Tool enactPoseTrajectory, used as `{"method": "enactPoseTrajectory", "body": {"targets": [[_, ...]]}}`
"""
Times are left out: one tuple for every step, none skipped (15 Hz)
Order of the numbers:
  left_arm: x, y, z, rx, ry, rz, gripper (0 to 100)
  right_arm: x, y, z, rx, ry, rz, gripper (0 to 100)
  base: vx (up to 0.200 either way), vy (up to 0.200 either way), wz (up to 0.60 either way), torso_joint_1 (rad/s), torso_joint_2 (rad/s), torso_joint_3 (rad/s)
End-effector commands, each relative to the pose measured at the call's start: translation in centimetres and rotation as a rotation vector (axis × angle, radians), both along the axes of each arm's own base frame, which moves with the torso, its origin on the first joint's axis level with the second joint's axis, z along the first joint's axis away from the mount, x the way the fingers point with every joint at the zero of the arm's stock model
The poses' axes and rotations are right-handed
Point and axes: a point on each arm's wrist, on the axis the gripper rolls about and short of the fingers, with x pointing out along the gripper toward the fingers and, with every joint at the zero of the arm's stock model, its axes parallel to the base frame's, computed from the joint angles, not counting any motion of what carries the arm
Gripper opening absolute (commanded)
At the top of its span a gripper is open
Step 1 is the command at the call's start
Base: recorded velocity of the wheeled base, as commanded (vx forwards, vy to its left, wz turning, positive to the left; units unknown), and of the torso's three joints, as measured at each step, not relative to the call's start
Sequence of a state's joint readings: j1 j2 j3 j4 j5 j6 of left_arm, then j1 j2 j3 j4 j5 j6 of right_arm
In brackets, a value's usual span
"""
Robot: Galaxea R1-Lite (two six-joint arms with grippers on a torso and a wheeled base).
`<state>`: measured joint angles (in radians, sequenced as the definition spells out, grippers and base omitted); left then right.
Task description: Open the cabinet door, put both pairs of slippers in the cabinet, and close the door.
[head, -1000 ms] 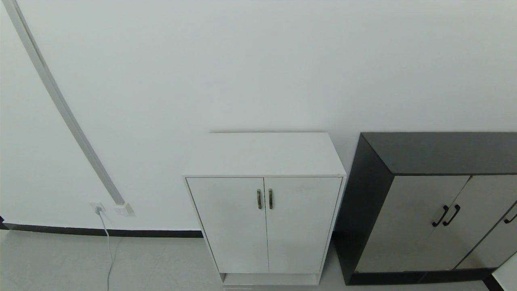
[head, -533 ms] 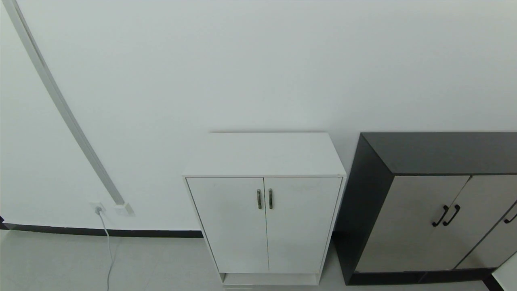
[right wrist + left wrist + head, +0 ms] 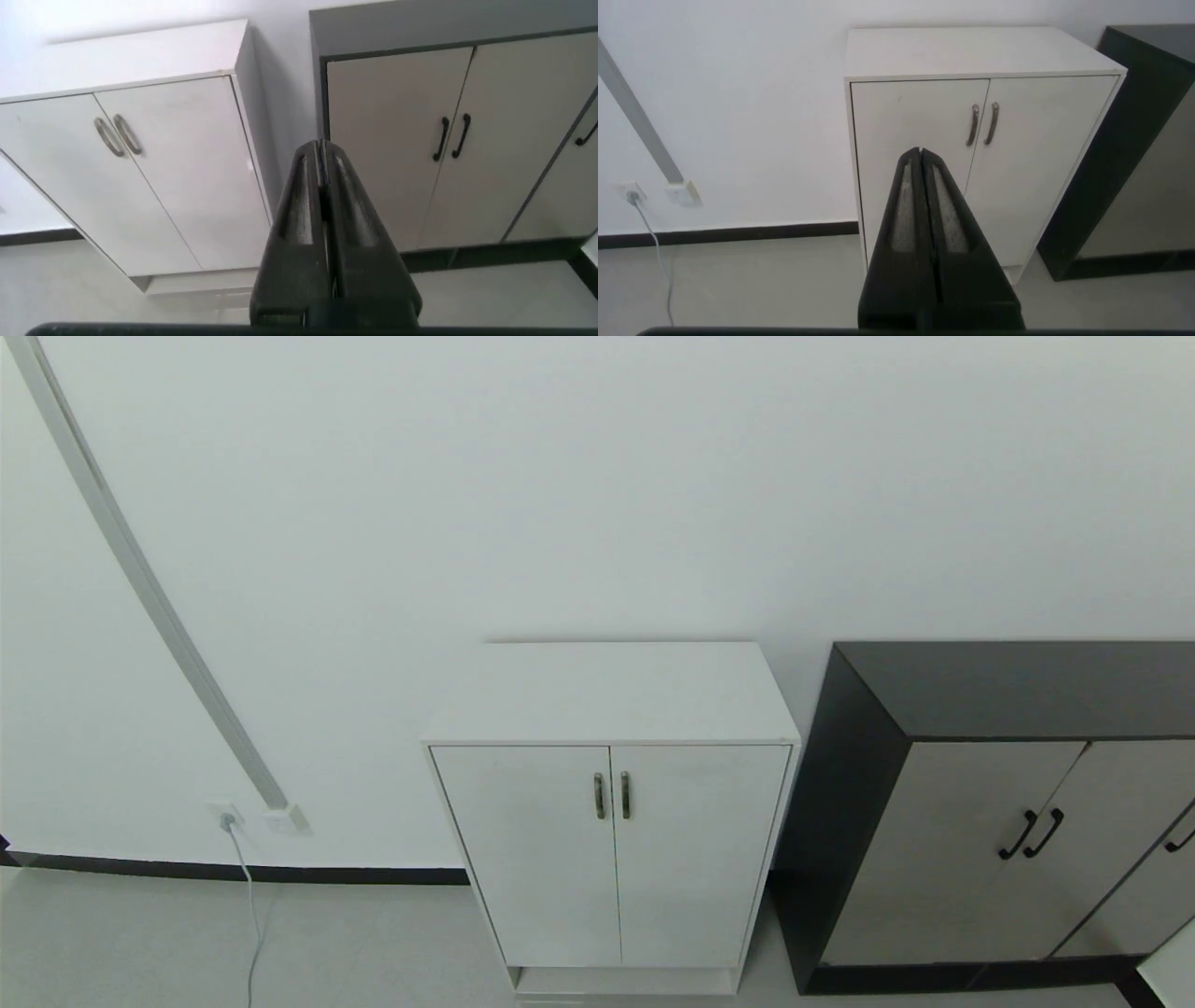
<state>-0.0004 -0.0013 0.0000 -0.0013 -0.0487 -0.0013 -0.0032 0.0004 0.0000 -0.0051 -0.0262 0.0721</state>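
A white two-door cabinet (image 3: 611, 821) stands against the wall with both doors shut. Two metal handles (image 3: 611, 796) sit side by side at the middle seam. In the left wrist view the cabinet (image 3: 980, 140) lies straight ahead, and my left gripper (image 3: 921, 154) is shut with nothing in it, some way short of the doors. In the right wrist view the white cabinet (image 3: 149, 168) is off to one side, and my right gripper (image 3: 322, 147) is shut and empty, level with the gap between the two cabinets.
A black cabinet with grey doors and black handles (image 3: 990, 821) stands close beside the white one. A wall socket with a grey cable (image 3: 245, 887) and a slanted wall conduit (image 3: 140, 579) are on the other side. Grey floor (image 3: 187, 943) lies in front.
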Motion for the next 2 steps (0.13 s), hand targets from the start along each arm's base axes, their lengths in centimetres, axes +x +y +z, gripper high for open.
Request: {"method": "enactPoseTrajectory", "body": {"targets": [[0.01,0.00,0.01,0.000,0.001,-0.001,0,0.00,0.00,-0.01,0.000,0.000,0.000,0,0.000,0.000,0.00,0.000,0.00,0.000],[0.01,0.00,0.01,0.000,0.001,0.000,0,0.00,0.00,-0.01,-0.002,0.000,0.000,0,0.000,0.000,0.00,0.000,0.00,0.000]]}}
